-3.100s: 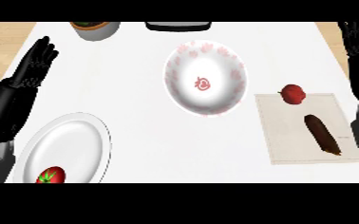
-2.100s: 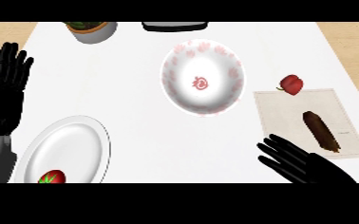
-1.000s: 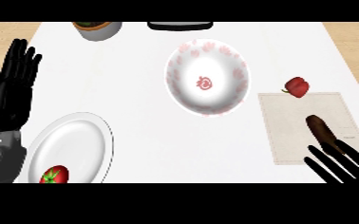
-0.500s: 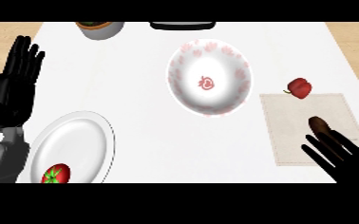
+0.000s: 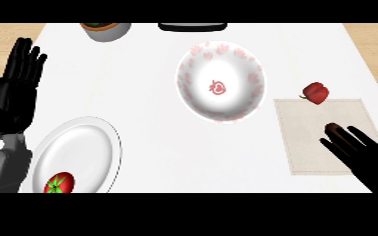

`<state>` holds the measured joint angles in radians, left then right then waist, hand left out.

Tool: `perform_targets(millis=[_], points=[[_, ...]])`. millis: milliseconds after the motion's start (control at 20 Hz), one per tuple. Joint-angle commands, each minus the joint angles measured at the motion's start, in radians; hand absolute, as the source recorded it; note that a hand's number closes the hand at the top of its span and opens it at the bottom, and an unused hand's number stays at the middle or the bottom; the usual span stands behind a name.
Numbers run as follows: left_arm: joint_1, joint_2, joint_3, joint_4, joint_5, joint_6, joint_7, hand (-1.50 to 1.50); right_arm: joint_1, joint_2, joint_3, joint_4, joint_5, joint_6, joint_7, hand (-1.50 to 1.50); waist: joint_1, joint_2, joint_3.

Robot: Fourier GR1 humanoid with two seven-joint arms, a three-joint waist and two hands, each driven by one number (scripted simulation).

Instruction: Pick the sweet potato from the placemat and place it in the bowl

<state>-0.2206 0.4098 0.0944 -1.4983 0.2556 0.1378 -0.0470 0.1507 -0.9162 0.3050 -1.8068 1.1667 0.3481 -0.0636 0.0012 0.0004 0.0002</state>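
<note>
Two black hands occupy opposite edges of the frame. At the far left, the left hand rests upright with its fingers straight and released, holding nothing. Below it, at lower left, a white plate carries a red tomato near its lower rim. At upper left, a grey pot stands at the far edge of the white counter, and a dark object lies just right of it along the same edge. At frame centre sits the bowl, white with a pink pattern. Right of the bowl, a red pepper lies at the upper edge of the beige placemat. At lower right, the right hand lies over the placemat, its fingers extended and covering most of the sweet potato; only the brown upper tip shows, and whether the fingers grasp it cannot be told.
</note>
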Motion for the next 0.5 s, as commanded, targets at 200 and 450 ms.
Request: perform_targets(millis=[200, 450], points=[[-0.004, -0.008, 0.051, 0.024, -0.011, -0.050, 0.000, 0.00, -0.082, 0.098, -0.032, 0.199, 0.090, -0.081, -0.133, -1.50, -0.001, 0.000, 0.000], [-0.020, -0.019, 0.059, 0.021, -0.026, -0.062, 0.000, 0.00, -0.114, 0.133, -0.044, 0.293, 0.116, -0.129, -0.232, -1.50, 0.000, 0.000, 0.000]])
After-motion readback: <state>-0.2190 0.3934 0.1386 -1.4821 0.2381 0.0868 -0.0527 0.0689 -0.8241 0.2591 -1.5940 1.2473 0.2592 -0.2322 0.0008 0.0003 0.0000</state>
